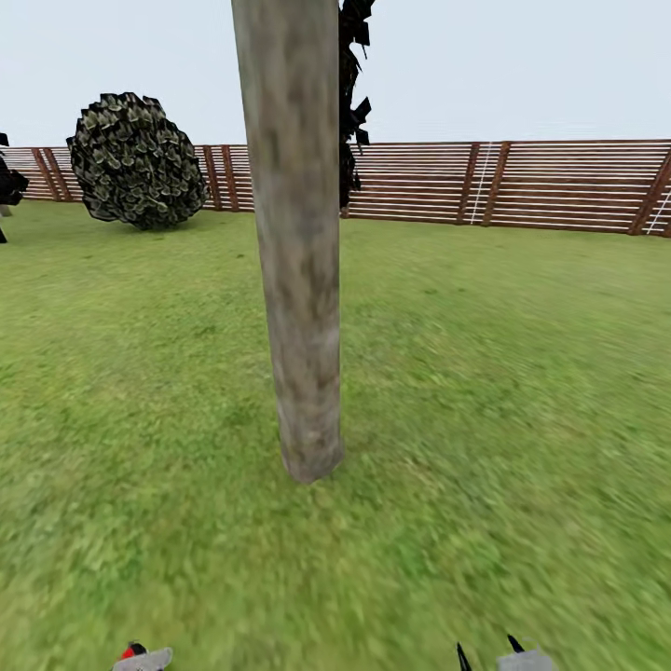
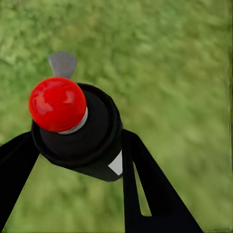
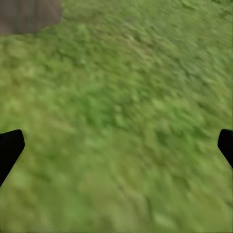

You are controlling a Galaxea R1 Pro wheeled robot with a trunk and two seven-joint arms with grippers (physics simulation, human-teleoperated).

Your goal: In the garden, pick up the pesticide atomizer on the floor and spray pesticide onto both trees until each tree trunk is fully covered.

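Lawn (image 1: 522, 391) wide and green, running back to a brown slatted fence (image 1: 559, 186) under a pale sky. One thick tree trunk (image 1: 296, 261), mottled grey-tan bark, rises from the grass straight ahead in the head view, upright with a slight lean; its base sits in the turf and its top runs out of frame. Dark ragged foliage (image 1: 352, 84) shows just behind the trunk's upper part. A round dark bush (image 1: 136, 160) stands near the fence, well left of the trunk. Left gripper (image 2: 80, 145): black fingers (image 2: 145, 189) pinching the pesticide atomizer (image 2: 80, 131), a dark bottle with a glossy red top (image 2: 57, 104) and a small grey nozzle tab (image 2: 62, 64) beyond it; contents not visible through the dark body. In the head view the red top just peeks in at the bottom edge, left of the trunk's base and well apart from it. Right gripper (image 3: 116, 145): fingers (image 3: 9, 148) spread wide over bare grass, nothing between them; trunk base at a corner of that view.
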